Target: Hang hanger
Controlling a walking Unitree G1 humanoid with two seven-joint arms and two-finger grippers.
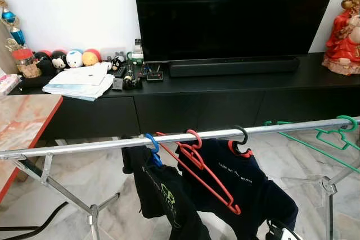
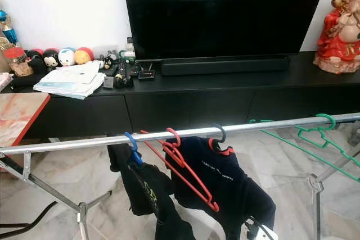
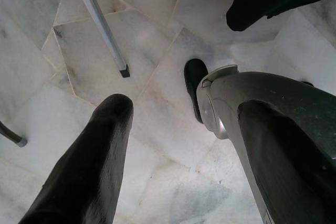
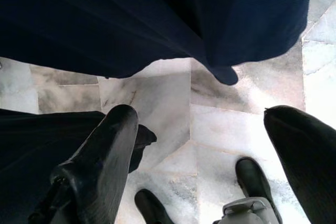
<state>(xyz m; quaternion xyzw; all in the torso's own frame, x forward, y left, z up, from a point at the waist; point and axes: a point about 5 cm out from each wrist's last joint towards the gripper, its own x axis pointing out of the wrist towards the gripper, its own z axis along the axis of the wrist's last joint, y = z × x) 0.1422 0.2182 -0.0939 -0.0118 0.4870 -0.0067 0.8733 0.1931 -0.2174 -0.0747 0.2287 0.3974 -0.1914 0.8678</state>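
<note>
The red hanger (image 1: 198, 167) already hooks over the metal rail (image 1: 101, 146), between a blue-hooked dark shirt (image 1: 163, 195) and a navy shirt (image 1: 239, 186), so the hanging looks done. Both arms hang low over the marble floor (image 3: 157, 108); the left tool (image 3: 173, 145) and right tool (image 4: 205, 150) gape empty.

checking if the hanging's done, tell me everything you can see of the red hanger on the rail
The red hanger looks like thin plastic, bare of clothing. Its hook loops over the metal rail, between a blue-hooked hanger with a black garment and a black-hooked hanger carrying a navy shirt. It hangs tilted, one arm running down to a rounded end in front of the navy shirt. Whether it touches its neighbours cannot be told. No claw holds it.
</note>
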